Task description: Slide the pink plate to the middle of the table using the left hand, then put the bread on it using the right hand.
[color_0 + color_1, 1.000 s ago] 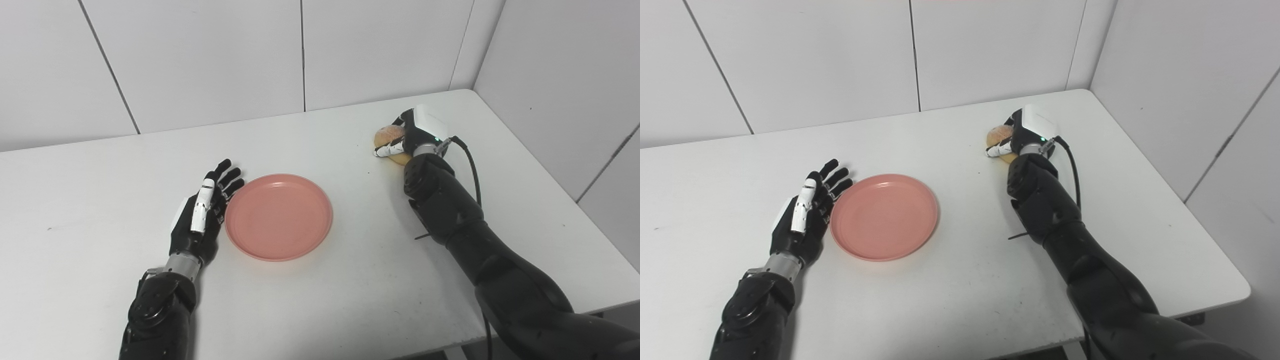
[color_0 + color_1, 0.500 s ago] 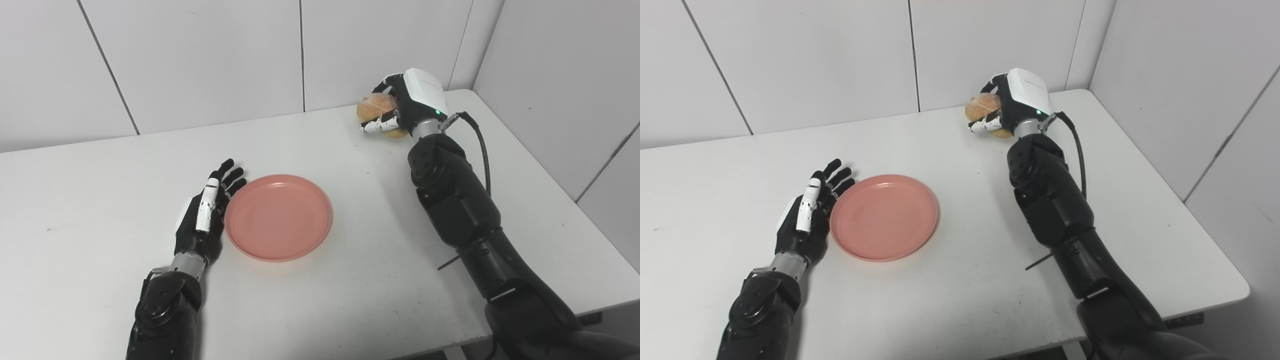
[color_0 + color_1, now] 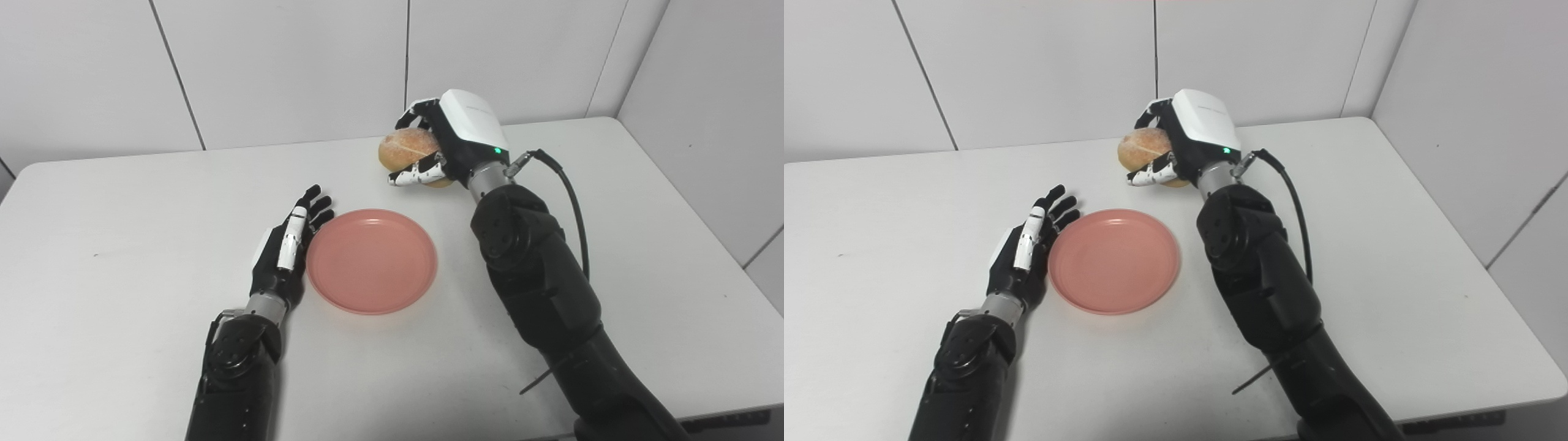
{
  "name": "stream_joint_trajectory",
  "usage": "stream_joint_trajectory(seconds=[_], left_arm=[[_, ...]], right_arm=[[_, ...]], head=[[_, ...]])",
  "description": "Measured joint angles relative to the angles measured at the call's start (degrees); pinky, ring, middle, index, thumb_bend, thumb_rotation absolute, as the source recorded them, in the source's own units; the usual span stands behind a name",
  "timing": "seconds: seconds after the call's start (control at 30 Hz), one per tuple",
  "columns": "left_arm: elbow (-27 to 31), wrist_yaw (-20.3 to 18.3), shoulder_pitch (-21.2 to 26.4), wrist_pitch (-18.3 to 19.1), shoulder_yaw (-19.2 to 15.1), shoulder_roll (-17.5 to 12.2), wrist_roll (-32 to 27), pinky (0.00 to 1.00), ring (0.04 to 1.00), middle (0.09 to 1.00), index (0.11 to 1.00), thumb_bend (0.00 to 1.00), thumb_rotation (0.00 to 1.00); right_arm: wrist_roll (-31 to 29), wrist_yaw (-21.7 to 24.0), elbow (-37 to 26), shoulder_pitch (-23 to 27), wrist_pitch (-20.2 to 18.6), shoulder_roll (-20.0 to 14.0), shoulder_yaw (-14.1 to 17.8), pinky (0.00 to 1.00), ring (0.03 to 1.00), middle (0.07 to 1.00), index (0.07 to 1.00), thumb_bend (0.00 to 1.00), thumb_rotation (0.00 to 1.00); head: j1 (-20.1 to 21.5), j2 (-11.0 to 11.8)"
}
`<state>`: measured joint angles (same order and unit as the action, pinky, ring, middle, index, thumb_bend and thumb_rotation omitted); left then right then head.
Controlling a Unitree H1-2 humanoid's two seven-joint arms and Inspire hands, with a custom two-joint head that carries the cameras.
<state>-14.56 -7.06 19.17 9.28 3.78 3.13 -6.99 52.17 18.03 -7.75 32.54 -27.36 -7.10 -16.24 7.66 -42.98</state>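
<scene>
Pink plate [image 3: 372,260]: flat on the white table [image 3: 122,202], its dish empty, serving as the reference for all positions below. Left hand [image 3: 288,251]: just beside the plate's left rim, thumb edge up, fingers straight and slightly spread, holding nothing; whether it touches the rim cannot be told. Right hand [image 3: 450,144]: raised above the table, beyond the plate's far-right edge, fingers and thumb clamped around the bread [image 3: 405,149]. Bread: a round golden-brown roll, held clear of the tabletop, not over the plate's centre but behind its far rim. Black cable [image 3: 572,196]: runs from the right wrist down along the forearm, to the right of the plate.
</scene>
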Motion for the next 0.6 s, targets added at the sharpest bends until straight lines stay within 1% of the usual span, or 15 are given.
stream_joint_trajectory(seconds=[0.1,0.17,0.23,0.3,0.4,0.6], left_arm=[[-0.05,0.61,0.02,-0.16,0.2,0.39,0.78,0.92,0.917,0.922,0.916,0.35,1.0],[-0.26,1.26,0.02,-0.63,0.17,0.67,0.99,0.92,0.923,0.927,0.919,0.35,1.0],[-0.49,1.99,0.02,-1.04,0.15,1.14,1.41,0.92,0.925,0.928,0.92,0.35,1.0],[-0.55,2.66,0.04,-1.14,0.17,1.69,1.71,0.92,0.926,0.928,0.921,0.35,1.0],[-0.67,3.49,0.1,-1.23,0.37,1.98,2.26,0.92,0.923,0.925,0.918,0.35,1.0],[-1.59,4.7,0.4,-2.28,0.42,2.38,3.47,0.91,0.913,0.919,0.911,0.34,1.0]], right_arm=[[-0.12,0.28,-0.04,-0.53,0.03,0.44,-1.37,0.31,0.403,0.443,0.541,0.52,0.0],[0.02,0.27,-0.09,-0.64,0.03,0.27,-2.0,0.31,0.398,0.44,0.542,0.52,0.0],[0.29,0.27,-0.32,-0.83,0.04,0.08,-2.86,0.3,0.393,0.438,0.543,0.52,0.0],[0.34,0.28,-0.48,-1.2,0.12,-0.01,-3.76,0.29,0.386,0.435,0.544,0.52,0.0],[-0.05,0.26,-0.66,-2.53,0.97,-0.02,-4.73,0.29,0.379,0.433,0.544,0.52,0.0],[-0.34,0.31,-1.07,-5.71,1.73,-0.66,-6.23,0.27,0.361,0.423,0.545,0.51,0.0]], head=[[-1.84,-0.53],[-1.85,-0.53],[-3.6,-0.79],[-4.31,-0.79],[-5.37,-1.14],[-5.72,-1.58]])
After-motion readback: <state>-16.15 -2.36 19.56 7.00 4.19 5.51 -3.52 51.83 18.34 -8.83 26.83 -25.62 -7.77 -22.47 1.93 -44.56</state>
